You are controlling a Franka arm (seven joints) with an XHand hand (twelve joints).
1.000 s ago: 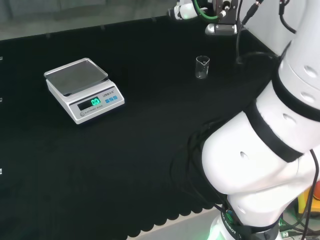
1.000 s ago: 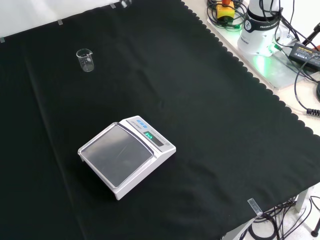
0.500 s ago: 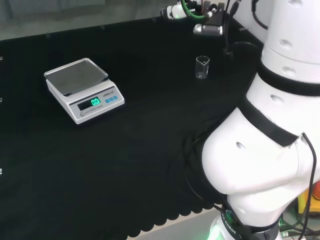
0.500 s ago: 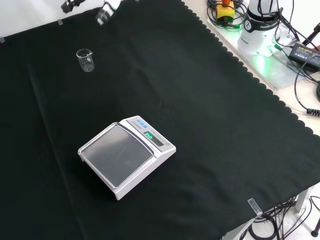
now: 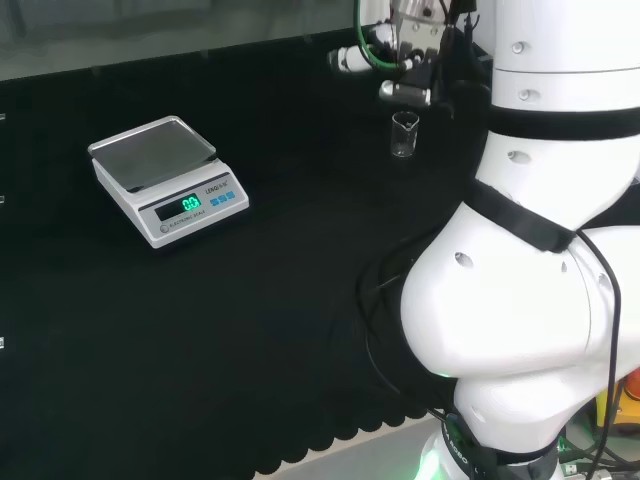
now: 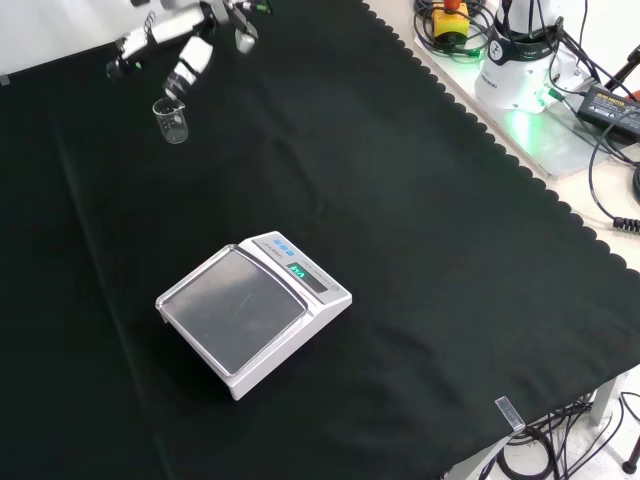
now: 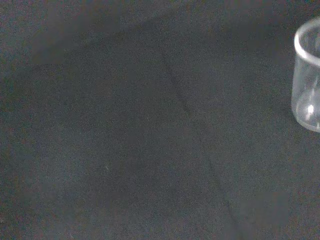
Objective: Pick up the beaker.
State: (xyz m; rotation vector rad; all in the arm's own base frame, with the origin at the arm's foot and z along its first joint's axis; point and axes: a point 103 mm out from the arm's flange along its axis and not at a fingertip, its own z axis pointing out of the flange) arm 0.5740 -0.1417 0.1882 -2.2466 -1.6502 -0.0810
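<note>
Beaker (image 6: 171, 121) stands upright on the cloth, mouth up; robot hand (image 6: 178, 52) hovers above, fingers straight.

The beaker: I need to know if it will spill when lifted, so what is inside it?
The beaker looks empty: clear glass with the black cloth showing through and no liquid line. In the wrist view its far side is cut off, so a thin film cannot be ruled out.

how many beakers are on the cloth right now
1. A single clear beaker stands upright on the black cloth, at upper left in the front view, apart from the scale, with the hand just above it. Clear glassware is hard to spot, so another could go unseen.
</note>
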